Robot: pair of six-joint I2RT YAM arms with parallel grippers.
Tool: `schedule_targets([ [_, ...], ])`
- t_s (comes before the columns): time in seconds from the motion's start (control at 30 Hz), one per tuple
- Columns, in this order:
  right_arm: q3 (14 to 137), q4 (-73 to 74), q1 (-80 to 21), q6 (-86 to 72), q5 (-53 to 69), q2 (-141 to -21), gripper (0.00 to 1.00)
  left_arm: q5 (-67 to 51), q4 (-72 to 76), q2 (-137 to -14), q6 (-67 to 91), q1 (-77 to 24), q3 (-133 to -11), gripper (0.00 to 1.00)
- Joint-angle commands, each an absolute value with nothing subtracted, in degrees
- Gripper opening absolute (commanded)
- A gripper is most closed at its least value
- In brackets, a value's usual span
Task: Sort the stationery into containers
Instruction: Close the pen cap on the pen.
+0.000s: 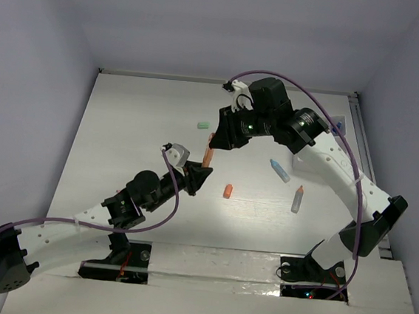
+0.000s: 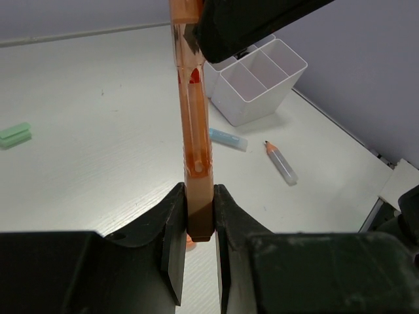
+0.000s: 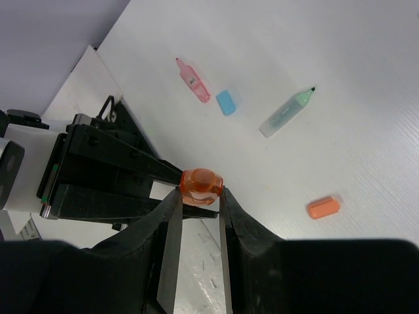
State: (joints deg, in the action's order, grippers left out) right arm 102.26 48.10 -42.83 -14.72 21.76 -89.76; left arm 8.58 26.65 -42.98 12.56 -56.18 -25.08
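Observation:
An orange translucent pen (image 1: 208,157) is held off the table between both grippers. My left gripper (image 1: 198,174) is shut on its lower end, seen in the left wrist view (image 2: 200,212) with the pen (image 2: 195,124) running up from the jaws. My right gripper (image 1: 217,144) is shut on the pen's other end, seen in the right wrist view (image 3: 200,195) with the rounded pen tip (image 3: 201,184) between the pads. The white divided tray (image 2: 262,78) stands beyond the pen. In the top view the right arm mostly hides it.
On the table lie a green eraser (image 1: 204,125), a small orange piece (image 1: 228,191), a blue pen (image 1: 280,170) and a grey pen (image 1: 297,199). The right wrist view shows a pink pen (image 3: 193,80), a blue eraser (image 3: 226,102) and a mint pen (image 3: 288,112).

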Motion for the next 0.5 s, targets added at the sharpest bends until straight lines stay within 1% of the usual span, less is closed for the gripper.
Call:
schedule_targets([
  [0.0,102.0,46.3,-41.9,-12.8,19.5,-87.9,0.01,10.4,28.1,-42.0,13.0,-56.8,-27.6,0.0],
  [0.1,100.1,45.4,-41.9,-13.2,19.9,-87.3,0.0,11.7,28.3,-42.6,13.1,-56.8,-28.6,0.0],
  [0.23,97.7,43.9,-41.9,-13.6,21.3,-87.0,0.0,9.2,31.1,-42.8,12.2,-56.8,-28.3,0.0],
  [0.47,93.7,41.8,-41.9,-14.1,23.7,-86.9,0.0,9.8,32.7,-43.5,12.0,-56.8,-28.9,0.0],
])
